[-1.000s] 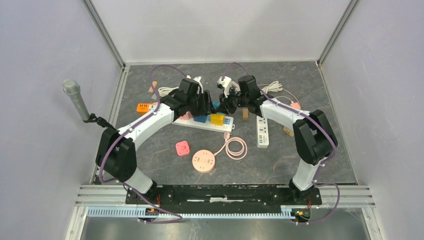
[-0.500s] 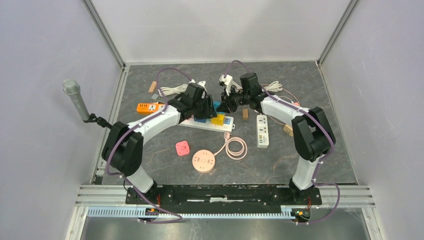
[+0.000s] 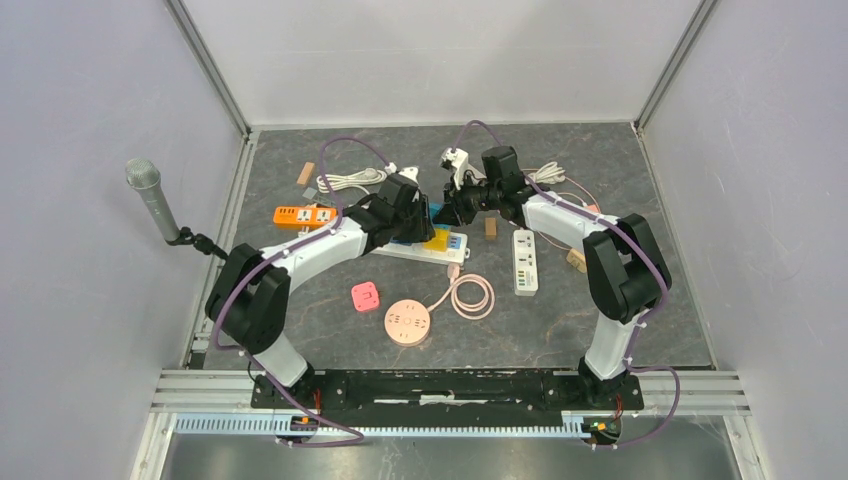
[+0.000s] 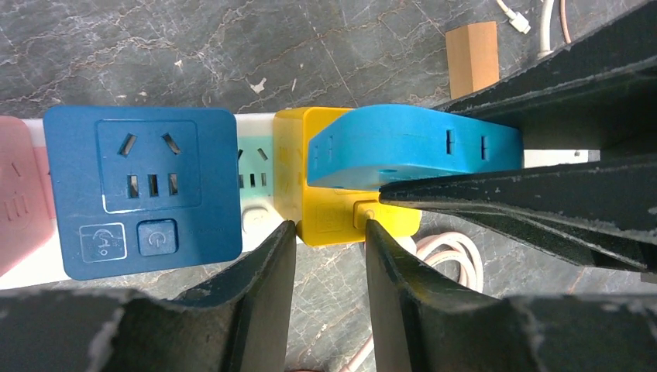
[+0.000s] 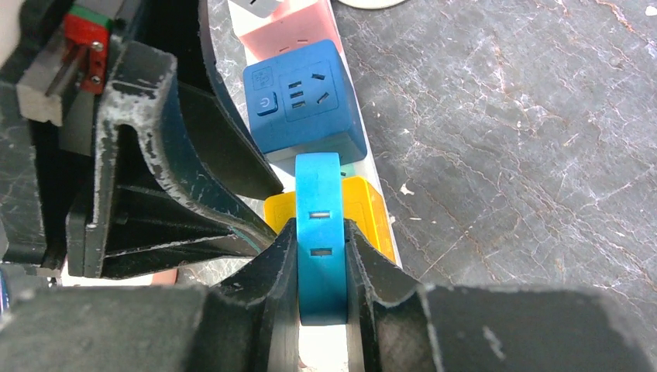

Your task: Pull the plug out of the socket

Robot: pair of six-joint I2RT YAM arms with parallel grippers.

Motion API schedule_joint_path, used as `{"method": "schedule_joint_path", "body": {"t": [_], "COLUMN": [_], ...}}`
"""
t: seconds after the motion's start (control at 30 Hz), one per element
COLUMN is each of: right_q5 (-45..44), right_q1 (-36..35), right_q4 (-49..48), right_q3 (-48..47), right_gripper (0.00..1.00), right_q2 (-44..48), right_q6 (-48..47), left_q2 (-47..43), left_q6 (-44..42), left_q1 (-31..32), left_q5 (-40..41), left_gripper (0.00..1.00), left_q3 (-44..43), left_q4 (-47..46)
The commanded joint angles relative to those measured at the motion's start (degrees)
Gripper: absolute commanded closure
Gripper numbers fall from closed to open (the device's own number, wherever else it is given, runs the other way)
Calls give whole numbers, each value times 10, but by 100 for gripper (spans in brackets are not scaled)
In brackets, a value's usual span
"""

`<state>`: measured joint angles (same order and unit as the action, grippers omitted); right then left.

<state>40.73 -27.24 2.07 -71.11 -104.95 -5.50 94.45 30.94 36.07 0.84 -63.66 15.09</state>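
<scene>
A white power strip (image 3: 457, 251) lies mid-table and carries a pink (image 4: 15, 203), a dark blue (image 4: 139, 190) and a yellow adapter cube (image 4: 333, 215). A light blue plug (image 5: 318, 186) stands over the yellow cube (image 5: 366, 208). My right gripper (image 5: 320, 229) is shut on this plug (image 4: 411, 143), one finger on each flat side. I cannot tell whether the plug's pins are still in the cube. My left gripper (image 4: 329, 230) is slightly open, its tips at the near edge of the yellow cube, holding nothing. In the top view the two grippers (image 3: 418, 212) (image 3: 448, 210) almost touch.
An orange strip (image 3: 300, 214) lies at the left and a second white strip (image 3: 525, 262) at the right. A round pink socket hub (image 3: 407, 323) with a coiled cord and a pink square (image 3: 365, 296) lie nearer. Wooden blocks (image 3: 490, 227), white cables (image 3: 350, 180) and a microphone (image 3: 150, 195) are also here.
My left gripper has come down to the yellow cube. My right gripper has stayed put, still gripping the light blue plug.
</scene>
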Motion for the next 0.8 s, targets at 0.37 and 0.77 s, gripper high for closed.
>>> {"method": "schedule_joint_path", "body": {"t": [0.37, 0.77], "right_q5": [24, 24], "right_q1": [16, 27], "right_q4": [-101, -146], "right_q3": [-24, -31], "right_gripper": [100, 100], "right_q2": [52, 56], "right_q6": [38, 78], "left_q2": [22, 35], "left_q6": [-36, -34], "left_q1": [6, 6], "left_q5": [95, 111], "left_gripper": [58, 61], "left_q3": [59, 62], "left_q4": [43, 64]}}
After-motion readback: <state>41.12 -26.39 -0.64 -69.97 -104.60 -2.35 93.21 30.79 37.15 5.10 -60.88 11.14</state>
